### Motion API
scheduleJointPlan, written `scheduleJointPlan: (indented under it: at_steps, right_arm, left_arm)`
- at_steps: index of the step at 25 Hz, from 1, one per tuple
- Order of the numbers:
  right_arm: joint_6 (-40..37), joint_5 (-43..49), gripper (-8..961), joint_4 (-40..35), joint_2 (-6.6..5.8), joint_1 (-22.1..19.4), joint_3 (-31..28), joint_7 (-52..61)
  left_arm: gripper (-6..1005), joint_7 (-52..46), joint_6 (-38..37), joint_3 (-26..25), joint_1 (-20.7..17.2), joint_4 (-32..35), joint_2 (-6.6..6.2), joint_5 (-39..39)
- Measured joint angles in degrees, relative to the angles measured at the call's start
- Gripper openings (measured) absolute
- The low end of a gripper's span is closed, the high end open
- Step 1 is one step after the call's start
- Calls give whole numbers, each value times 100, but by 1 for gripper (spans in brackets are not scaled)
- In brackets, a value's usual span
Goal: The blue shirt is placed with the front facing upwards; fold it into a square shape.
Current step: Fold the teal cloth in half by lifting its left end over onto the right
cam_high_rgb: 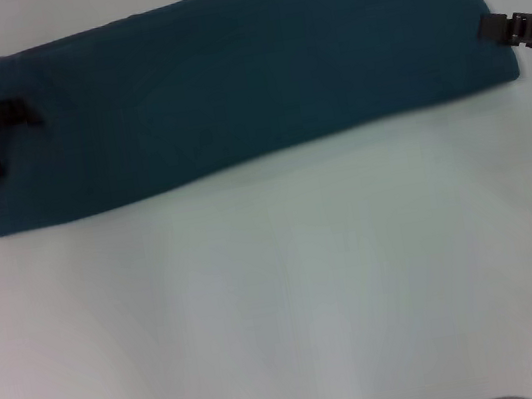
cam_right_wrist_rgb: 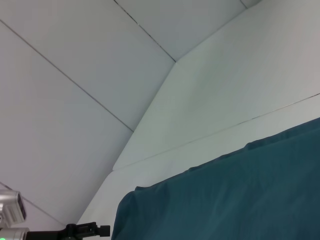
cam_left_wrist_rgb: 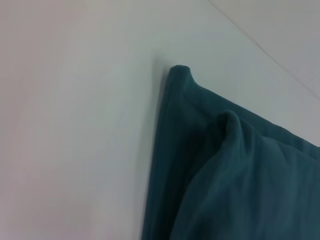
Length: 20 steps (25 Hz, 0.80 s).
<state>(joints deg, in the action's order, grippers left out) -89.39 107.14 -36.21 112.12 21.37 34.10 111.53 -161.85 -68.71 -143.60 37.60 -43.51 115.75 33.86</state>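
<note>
On white table (cam_high_rgb: 282, 298): blue shirt (cam_high_rgb: 237, 78) folded long; left tool (cam_high_rgb: 8, 139) open at its end; right tool (cam_high_rgb: 494, 30) state unclear.

I'm looking at what reads as a lab-style test bench: a bare white tabletop (cam_high_rgb: 292, 297), plain white panelled walls (cam_right_wrist_rgb: 75, 100) with thin seams, and one of my own arms off in the corner.
</note>
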Motion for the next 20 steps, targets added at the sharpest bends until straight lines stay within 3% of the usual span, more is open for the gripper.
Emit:
scheduleJointPlan:
  at_steps: [8,20]
  right_arm:
    - [30,0,898,0,3,-1,0,8]
    - [46,0,898,0,-5,23,0,26]
  left_arm:
    - [949,-15,146,-11,28,-312,47,8]
    - [948,10,470,254,186,75,64,-4]
